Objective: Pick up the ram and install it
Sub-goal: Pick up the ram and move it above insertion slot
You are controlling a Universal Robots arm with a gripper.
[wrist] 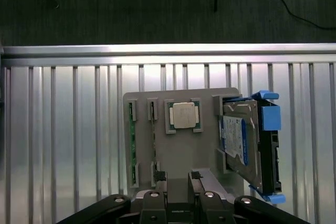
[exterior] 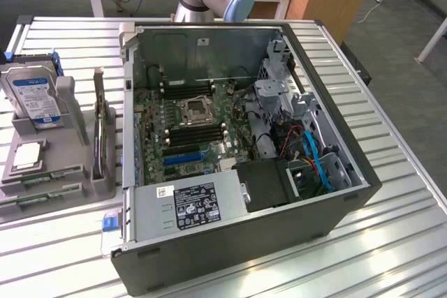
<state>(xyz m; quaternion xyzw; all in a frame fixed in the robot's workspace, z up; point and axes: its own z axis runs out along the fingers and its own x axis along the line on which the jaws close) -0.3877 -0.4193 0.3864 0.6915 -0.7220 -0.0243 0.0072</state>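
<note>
Ram sitting in the tray, gripper empty

On the exterior view's left, both ram sticks [exterior: 47,176] sit in slots of the gray tray [exterior: 89,188], next to the processor [exterior: 26,155] and hard drive [exterior: 31,95]. The open PC case [exterior: 209,256] is to the right. The gripper [wrist: 177,179] hangs above the tray with its fingers released.

— Anything legible on these parts?

— Not one word. The hard drive [exterior: 33,99] carries a blue-and-white label [exterior: 36,94], its lettering too small to make out.

— And in the wrist view?

— Same label, seen at a slant (just blue and white patches).

— The power supply [exterior: 157,220]?

— A large black sticker, with rows of tiny white marks. A small white sticker [exterior: 165,191] sits beside it. Neither can be read.

— The ram [wrist: 132,145]? The processor [wrist: 183,115]?

— Any print on them is too fine to tell.
</note>
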